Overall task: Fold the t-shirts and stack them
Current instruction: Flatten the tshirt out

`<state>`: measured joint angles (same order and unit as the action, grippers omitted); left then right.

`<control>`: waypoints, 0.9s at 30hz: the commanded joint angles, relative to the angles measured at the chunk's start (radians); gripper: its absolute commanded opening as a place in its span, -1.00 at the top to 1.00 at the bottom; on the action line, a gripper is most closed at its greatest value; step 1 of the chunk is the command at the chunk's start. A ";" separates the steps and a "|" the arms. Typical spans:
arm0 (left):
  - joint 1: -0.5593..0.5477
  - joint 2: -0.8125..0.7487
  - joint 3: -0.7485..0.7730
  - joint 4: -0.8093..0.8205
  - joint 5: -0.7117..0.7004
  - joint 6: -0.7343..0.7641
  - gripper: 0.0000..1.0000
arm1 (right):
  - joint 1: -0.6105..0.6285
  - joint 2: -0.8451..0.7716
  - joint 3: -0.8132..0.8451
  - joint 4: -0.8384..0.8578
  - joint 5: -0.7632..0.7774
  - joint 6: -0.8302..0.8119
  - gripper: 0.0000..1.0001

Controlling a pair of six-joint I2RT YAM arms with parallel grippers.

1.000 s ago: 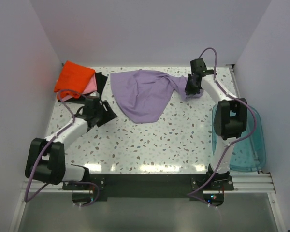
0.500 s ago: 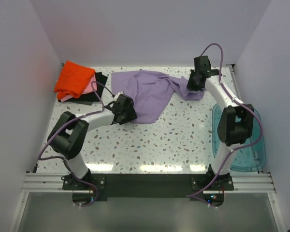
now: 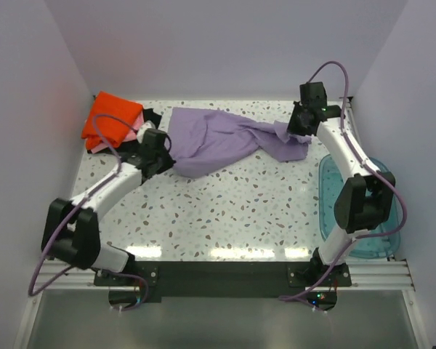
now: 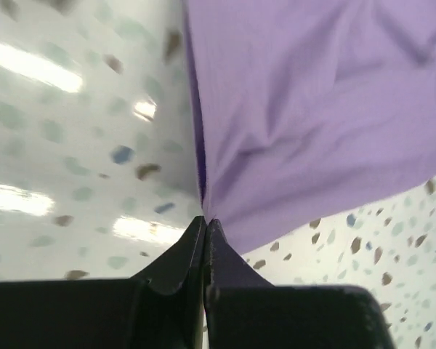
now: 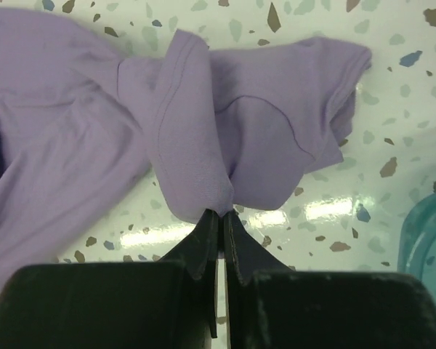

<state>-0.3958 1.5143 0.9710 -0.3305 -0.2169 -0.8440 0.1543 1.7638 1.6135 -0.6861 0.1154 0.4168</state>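
Note:
A lavender-purple t-shirt [image 3: 218,138] lies rumpled across the back of the table, stretched between both arms. My left gripper [image 3: 162,151] is shut on its left edge [image 4: 203,196]; the cloth [image 4: 312,109] fans out above the pinched fingertips [image 4: 204,220]. Over at the right end, my right gripper [image 3: 298,129] is shut on a bunched fold of the same shirt [image 5: 196,167], the jaws [image 5: 219,214] pressed together on the cloth. Orange [image 3: 115,120], pink [image 3: 134,132] and black [image 3: 147,120] folded t-shirts sit stacked at the back left.
A translucent teal bin [image 3: 378,211] stands at the right edge of the speckled table [image 3: 240,211], its corner [image 5: 429,233] showing in the right wrist view. White walls close in the back and both sides.
The left arm reached in to the shirt's left edge and shut on it. The right gripper moved up, lifting the shirt's right end.

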 commanded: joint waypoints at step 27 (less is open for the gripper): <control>0.420 -0.169 -0.064 -0.068 0.117 0.189 1.00 | -0.075 0.223 0.309 0.270 0.018 0.066 1.00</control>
<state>-0.0055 1.3914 0.9012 -0.4282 -0.1139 -0.6899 0.0826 2.0411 1.8545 -0.5743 0.1131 0.4538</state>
